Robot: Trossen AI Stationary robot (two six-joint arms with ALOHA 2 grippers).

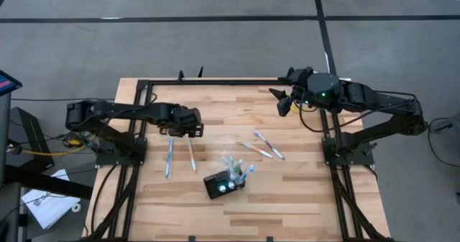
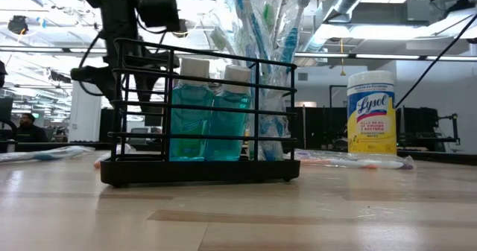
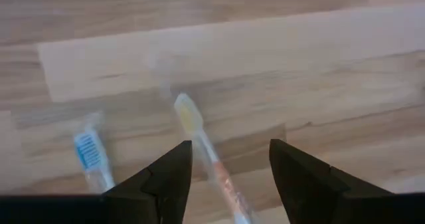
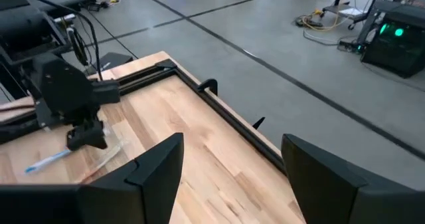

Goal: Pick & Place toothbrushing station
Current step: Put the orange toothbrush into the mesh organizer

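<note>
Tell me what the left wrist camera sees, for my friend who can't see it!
The left hand hangs open over the wooden table, its two dark fingers on either side of a wrapped toothbrush with a yellowish head. A toothbrush with a blue head lies beside it.

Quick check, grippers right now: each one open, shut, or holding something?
Left gripper: open, empty, straddling a wrapped toothbrush lying on the table.
Right gripper: open, empty, raised over the table's far edge.
</note>
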